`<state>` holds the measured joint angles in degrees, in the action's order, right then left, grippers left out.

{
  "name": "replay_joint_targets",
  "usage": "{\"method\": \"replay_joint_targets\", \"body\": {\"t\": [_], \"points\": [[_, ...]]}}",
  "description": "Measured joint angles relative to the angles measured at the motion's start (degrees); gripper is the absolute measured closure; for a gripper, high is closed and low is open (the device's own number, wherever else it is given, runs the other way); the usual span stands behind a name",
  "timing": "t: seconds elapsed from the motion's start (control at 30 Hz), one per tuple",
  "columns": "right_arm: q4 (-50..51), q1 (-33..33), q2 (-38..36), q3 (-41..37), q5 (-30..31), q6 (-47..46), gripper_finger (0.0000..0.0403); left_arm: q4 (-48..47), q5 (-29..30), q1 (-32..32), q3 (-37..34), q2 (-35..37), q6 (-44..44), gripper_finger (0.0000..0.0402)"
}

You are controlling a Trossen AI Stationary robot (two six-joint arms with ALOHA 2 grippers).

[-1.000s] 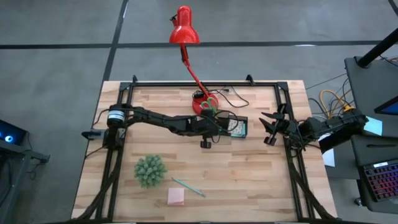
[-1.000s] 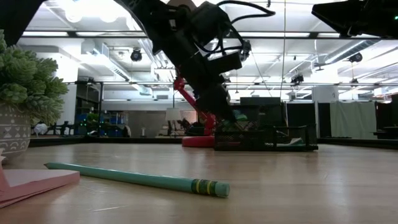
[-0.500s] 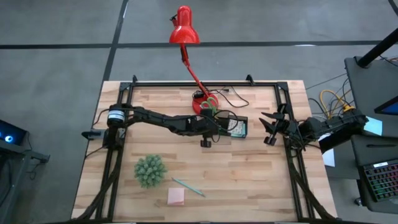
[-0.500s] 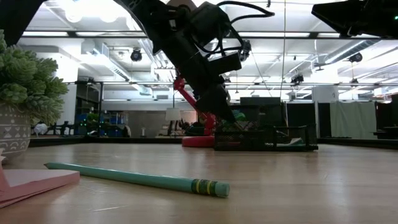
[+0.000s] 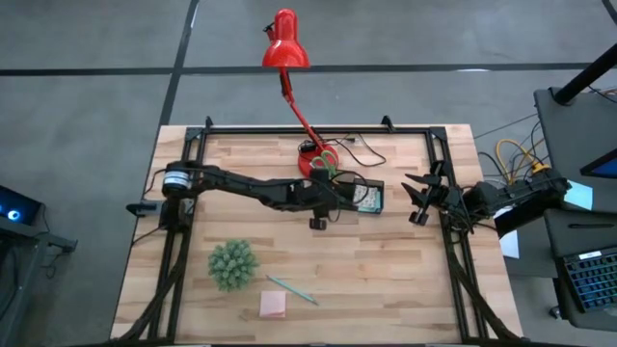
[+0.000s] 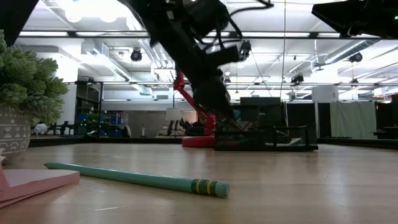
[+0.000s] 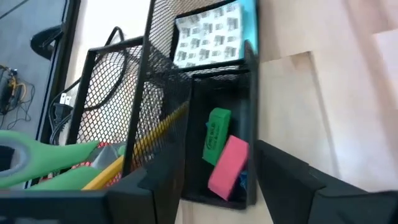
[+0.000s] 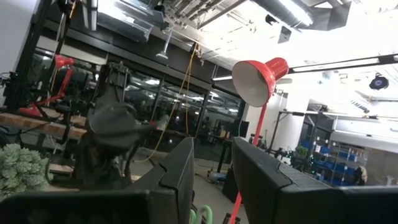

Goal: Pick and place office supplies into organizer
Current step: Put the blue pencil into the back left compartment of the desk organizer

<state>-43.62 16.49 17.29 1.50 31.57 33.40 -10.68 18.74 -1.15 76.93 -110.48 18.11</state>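
The black mesh organizer (image 5: 362, 197) stands right of the table's middle, next to the red lamp base (image 5: 312, 160). In the left wrist view it holds a light-blue sticky pad (image 7: 214, 34), a green piece (image 7: 214, 135), a pink piece (image 7: 227, 166), a wooden pencil (image 7: 155, 140) and green-handled scissors (image 7: 37, 163). My left gripper (image 7: 208, 186) hovers open and empty just above the organizer's near-left side (image 5: 331, 195). A teal pen (image 5: 292, 289) and a pink sticky pad (image 5: 273, 305) lie flat near the table's near edge. My right gripper (image 5: 416, 198) waits open at the table's right edge.
A potted green plant stands at the near left, close to the pen and the pink pad. The red lamp's arm (image 5: 299, 111) leans over the far edge. Black cords (image 5: 359, 146) lie behind the organizer. Bare wood lies between the organizer and the near edge.
My left gripper has risen a little over the organizer, and has opened, still empty. Nothing on the table has moved.
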Motion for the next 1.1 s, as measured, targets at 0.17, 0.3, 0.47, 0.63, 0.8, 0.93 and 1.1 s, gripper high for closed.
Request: {"method": "replay_joint_targets", "body": {"t": [0.17, 0.3, 0.47, 0.63, 0.8, 0.93, 1.1], "points": [[0.0, 0.0, 0.05, 0.0, 0.0, 0.14, 0.0303, -2.51, -1.01, 1.89, -0.32, 3.66, 0.02, 0.0226], [-0.09, -0.01, 0.1, 0.0, 0.0, 0.28, 0.0303, -8.76, -4.88, 4.24, -0.29, 6.27, 0.01, 0.0226], [0.09, 0.0, 0.03, 0.0, -0.02, 0.31, 0.0303, -17.4, -9.01, 8.07, -0.02, 8.34, -2.97, 0.0226], [0.0, 0.0, 0.05, 0.0, 0.0, 0.31, 0.0303, -23.84, -11.68, 12.47, 0.31, 8.5, -7.63, 0.0226], [0.0, 0.0, 0.03, 0.0, 0.0, 0.31, 0.0303, -24.69, -14.24, 16.68, 0.34, 8.5, -12.42, 0.0226], [0.0, 0.0, 0.03, 0.0, 0.0, 0.31, 0.0303, -24.37, -15.28, 19.93, 0.72, 8.5, -16.83, 0.0226], [0.02, -0.02, 0.03, 0.0, 0.0, 0.06, 0.0303, -24.46, -12.44, 23.34, 0.74, 8.5, -24.58, 0.0226]]}}
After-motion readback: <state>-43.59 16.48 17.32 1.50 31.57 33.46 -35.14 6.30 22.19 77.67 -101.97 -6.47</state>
